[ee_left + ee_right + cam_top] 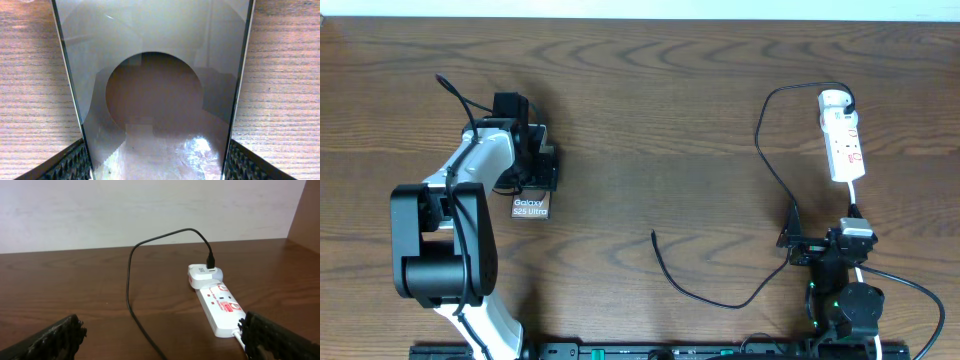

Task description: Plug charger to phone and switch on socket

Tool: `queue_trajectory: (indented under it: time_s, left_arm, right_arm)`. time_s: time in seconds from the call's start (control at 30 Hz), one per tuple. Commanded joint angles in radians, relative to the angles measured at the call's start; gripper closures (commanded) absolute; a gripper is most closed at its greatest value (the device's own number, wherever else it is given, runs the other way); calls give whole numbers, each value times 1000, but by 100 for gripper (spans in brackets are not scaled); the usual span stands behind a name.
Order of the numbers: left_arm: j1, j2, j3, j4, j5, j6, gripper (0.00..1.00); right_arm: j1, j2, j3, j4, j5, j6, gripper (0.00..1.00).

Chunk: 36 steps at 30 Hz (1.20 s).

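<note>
The phone (531, 207) lies on the table at the left, its pale "Galaxy S25 Ultra" strip showing. My left gripper (535, 165) is over it. In the left wrist view the glossy phone (155, 90) fills the gap between the left gripper's (157, 167) two pads, which touch its edges. The charger cable (761, 150) loops from a boxy white plug (834, 99) in the socket (846, 145) to a loose tip (653, 234) mid-table. My right gripper (823, 242) is open just in front of the socket (220, 307), with the cable (131, 280) running between the fingers of the right gripper (160, 340).
The socket's white cord (855, 195) runs back toward the right arm's base. A pale wall stands behind the table in the right wrist view. The loose cable loop (720, 303) lies near the table's front edge.
</note>
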Motion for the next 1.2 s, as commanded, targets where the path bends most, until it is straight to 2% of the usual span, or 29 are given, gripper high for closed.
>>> queue_trajectory:
  time_s: [0.0, 0.63, 0.8, 1.07, 1.13, 1.17]
  left_arm:
    - [5, 21, 13, -5, 10, 6, 25]
    - [5, 21, 13, -6, 10, 6, 34]
    - [5, 21, 13, -5, 10, 6, 43]
    - [5, 21, 13, -4, 10, 6, 71]
    - [5, 21, 13, -3, 10, 6, 81]
    - [5, 21, 13, -2, 10, 6, 91]
  right_arm:
    - [-6, -6, -1, -4, -1, -12, 1]
    - [-6, -6, -1, -4, -1, -12, 1]
    - [-6, -6, -1, -4, -1, -12, 1]
    - [-6, -6, -1, -4, -1, -12, 1]
    - [-6, -6, -1, -4, -1, -12, 1]
    - [-6, -6, -1, -4, -1, -12, 1]
